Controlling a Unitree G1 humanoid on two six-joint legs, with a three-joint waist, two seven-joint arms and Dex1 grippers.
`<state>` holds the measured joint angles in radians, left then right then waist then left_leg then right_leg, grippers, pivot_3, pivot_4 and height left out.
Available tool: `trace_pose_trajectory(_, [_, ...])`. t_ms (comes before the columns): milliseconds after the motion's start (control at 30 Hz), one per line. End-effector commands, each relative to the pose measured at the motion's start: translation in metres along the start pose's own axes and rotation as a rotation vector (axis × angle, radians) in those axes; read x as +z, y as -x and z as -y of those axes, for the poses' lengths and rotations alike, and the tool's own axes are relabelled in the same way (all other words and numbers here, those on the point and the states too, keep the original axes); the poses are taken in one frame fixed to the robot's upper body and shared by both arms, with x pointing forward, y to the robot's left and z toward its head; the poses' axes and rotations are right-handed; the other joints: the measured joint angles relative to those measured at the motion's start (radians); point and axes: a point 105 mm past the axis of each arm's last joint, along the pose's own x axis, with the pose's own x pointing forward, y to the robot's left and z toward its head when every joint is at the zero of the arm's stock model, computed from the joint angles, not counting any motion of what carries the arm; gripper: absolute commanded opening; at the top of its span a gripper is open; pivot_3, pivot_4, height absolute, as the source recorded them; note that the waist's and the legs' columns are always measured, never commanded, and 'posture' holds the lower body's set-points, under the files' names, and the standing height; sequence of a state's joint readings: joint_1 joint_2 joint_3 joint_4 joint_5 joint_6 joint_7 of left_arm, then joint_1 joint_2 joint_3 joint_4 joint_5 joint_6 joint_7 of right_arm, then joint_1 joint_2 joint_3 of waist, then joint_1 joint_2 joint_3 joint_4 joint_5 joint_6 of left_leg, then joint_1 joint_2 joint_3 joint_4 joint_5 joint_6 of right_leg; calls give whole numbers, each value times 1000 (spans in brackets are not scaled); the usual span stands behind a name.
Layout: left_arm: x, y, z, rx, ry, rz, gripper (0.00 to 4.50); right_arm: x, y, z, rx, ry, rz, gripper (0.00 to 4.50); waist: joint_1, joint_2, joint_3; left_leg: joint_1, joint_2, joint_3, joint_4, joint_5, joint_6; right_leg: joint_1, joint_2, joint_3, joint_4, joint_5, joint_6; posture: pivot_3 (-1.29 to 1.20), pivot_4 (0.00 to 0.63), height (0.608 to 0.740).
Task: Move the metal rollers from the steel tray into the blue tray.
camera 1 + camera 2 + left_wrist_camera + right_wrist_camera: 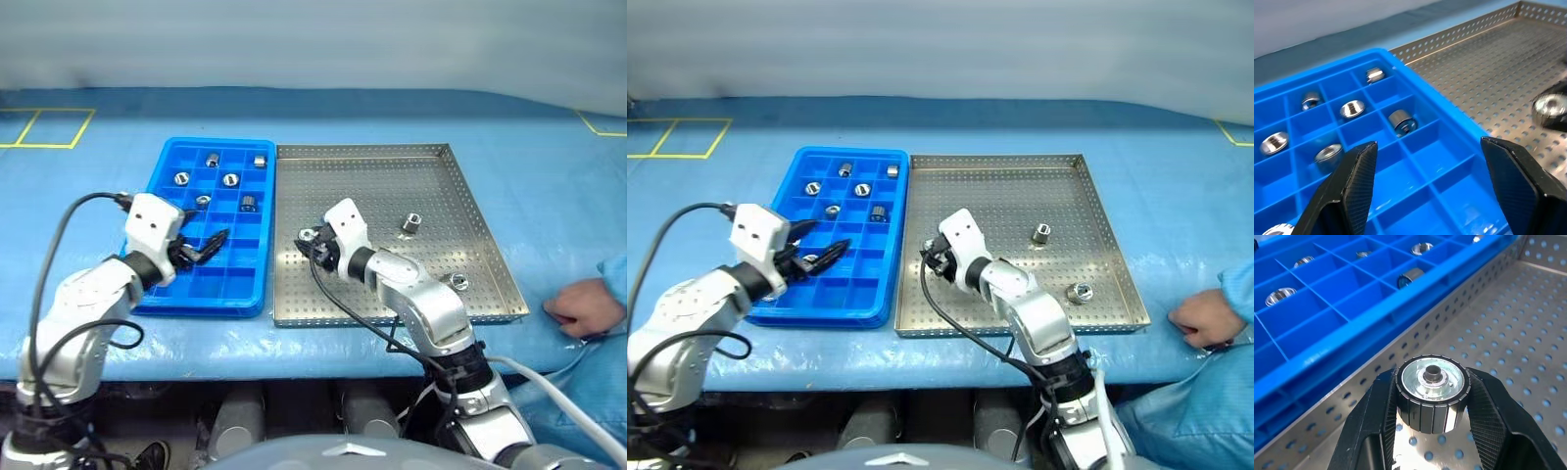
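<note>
Rollers: two lie loose near the steel tray's right edge; at least seven sit in blue tray compartments. Right gripper clamps one roller by its ribbed flanks. Left gripper is spread, empty. Likely hard, smooth, rolls; grip across the sides.

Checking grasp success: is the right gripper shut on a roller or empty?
Shut on a roller: the right gripper clamps a metal roller between both fingers above the steel tray.
</note>
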<state>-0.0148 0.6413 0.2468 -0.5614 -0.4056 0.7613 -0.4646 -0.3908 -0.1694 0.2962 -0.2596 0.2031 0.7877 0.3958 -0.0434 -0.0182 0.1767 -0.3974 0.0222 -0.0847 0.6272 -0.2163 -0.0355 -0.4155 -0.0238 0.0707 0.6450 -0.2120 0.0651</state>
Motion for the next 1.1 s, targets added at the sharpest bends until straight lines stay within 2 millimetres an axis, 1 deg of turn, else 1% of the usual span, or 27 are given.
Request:
trace_pose_trajectory(33, [-2,16,-5,37,-33,-33,3689,24,-10,-23,124,63,73,1706,4,0,0,0,0,0,0,0,0,0,0,0,0,0,-1,145,150,740])
trace_pose_trajectory(133, [-13,24,2,36,-20,-67,3689,31,-24,-34,197,109,80,1706,19,0,0,0,0,0,-1,0,0,0,-1,0,-1,-1,-1,183,150,740])
trace_pose_trajectory(267, [-19,29,10,54,14,-69,3689,38,-46,-46,266,170,83,1706,39,0,0,0,0,-1,-1,0,0,0,-1,-1,-1,-1,-1,226,150,740])
trace_pose_trajectory(333, [-20,30,14,59,24,-63,3689,39,-61,-46,271,183,70,1706,46,0,0,0,0,-1,-1,0,0,1,0,-2,0,-1,-2,248,150,740])
trace_pose_trajectory(400, [-20,30,17,60,39,-53,3689,39,-72,-46,273,191,64,1706,53,0,0,0,0,-1,-1,0,-1,1,0,-2,0,0,-2,264,150,740])
trace_pose_trajectory(533, [-21,30,25,49,55,-45,3689,42,-83,-47,295,195,70,1706,69,0,0,0,0,-2,-2,0,-1,0,0,-3,-1,0,-3,275,150,740])
trace_pose_trajectory(733, [-23,25,33,37,76,-37,3689,43,-98,-39,269,186,57,1706,81,0,0,1,0,-2,-3,1,-2,0,0,-3,-1,-1,-3,284,150,740])
trace_pose_trajectory(833, [-23,21,36,29,82,-36,3689,45,-103,-33,248,174,55,1706,83,0,0,1,0,-2,-3,1,-2,0,0,-3,0,-1,-3,283,150,740])
trace_pose_trajectory(967, [-23,17,42,7,87,-35,3689,41,-108,-24,217,151,30,1706,83,0,0,1,0,-2,-3,1,-2,0,0,-3,0,-1,-3,282,150,740])
trace_pose_trajectory(1033, [-24,15,45,-3,88,-37,3689,43,-109,-21,207,147,39,2438,83,0,0,1,0,-2,-4,1,-2,0,0,-3,-1,-1,-3,273,150,740])
trace_pose_trajectory(1067, [-24,14,46,-10,90,-36,3689,46,-108,-20,203,150,58,2673,83,0,0,1,0,-2,-4,1,-2,0,0,-3,-1,-1,-3,270,150,740])
trace_pose_trajectory(1100, [-23,12,47,-16,93,-33,3689,52,-106,-19,190,146,87,3000,83,0,0,1,0,-2,-4,1,-2,0,0,-3,-1,-1,-3,270,150,740])
